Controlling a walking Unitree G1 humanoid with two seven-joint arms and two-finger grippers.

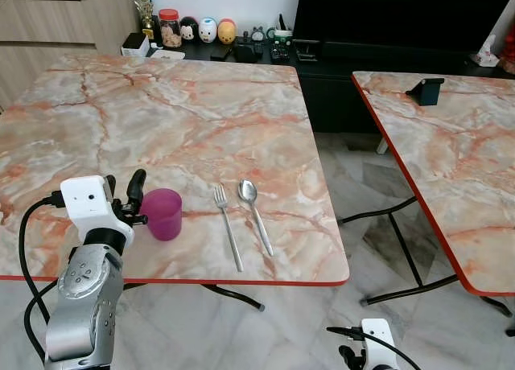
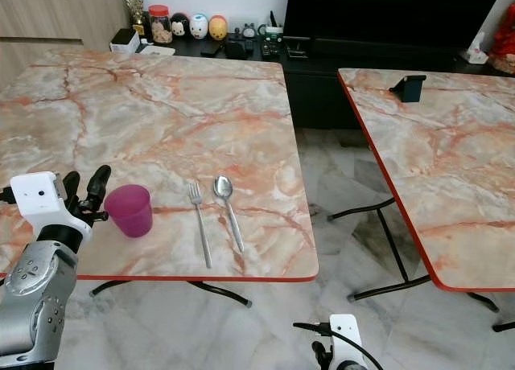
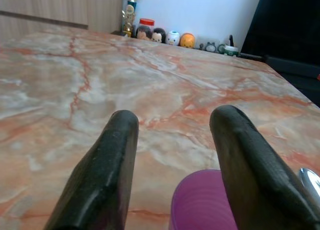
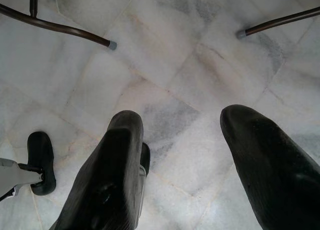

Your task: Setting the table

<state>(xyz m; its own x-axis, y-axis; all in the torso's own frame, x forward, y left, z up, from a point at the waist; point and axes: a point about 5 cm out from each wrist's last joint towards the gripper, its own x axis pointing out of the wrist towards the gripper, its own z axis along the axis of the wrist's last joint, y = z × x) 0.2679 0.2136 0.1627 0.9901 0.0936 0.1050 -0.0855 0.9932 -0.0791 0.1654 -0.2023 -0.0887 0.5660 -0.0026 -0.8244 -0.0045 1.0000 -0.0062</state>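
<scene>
Purple plastic, the cup [image 1: 163, 213] stands upright near the front edge of the marble table [image 1: 185, 104], and it looks placed rather than carried — its base sits flat on the tabletop. Just to its right you have the fork [image 1: 228, 226] and then the spoon [image 1: 254, 213], lying side by side, close but apart, handles toward the front edge. So by my reading the drink and cutlery are laid out — what you lack is a plate or bowl, and none sits on this table.

Your left gripper [image 1: 129, 195] sits just beside the cup on its left, fingers spread apart; in the left wrist view the cup rim [image 3: 202, 200] shows low between the two black fingers [image 3: 107, 162], with no contact that you can make out. I judge this to be a release or a final nudge, not a grasp.

Your right gripper [image 4: 185, 160] hangs idle near the floor [image 4: 175, 55], fingers wide apart over pale tiles, holding nothing.

Further out, a second marble table [image 1: 459, 161] stands to the right with a small dark stand [image 1: 426, 90] on it, and figurines and a jar [image 1: 170, 27] line the shelf behind.
</scene>
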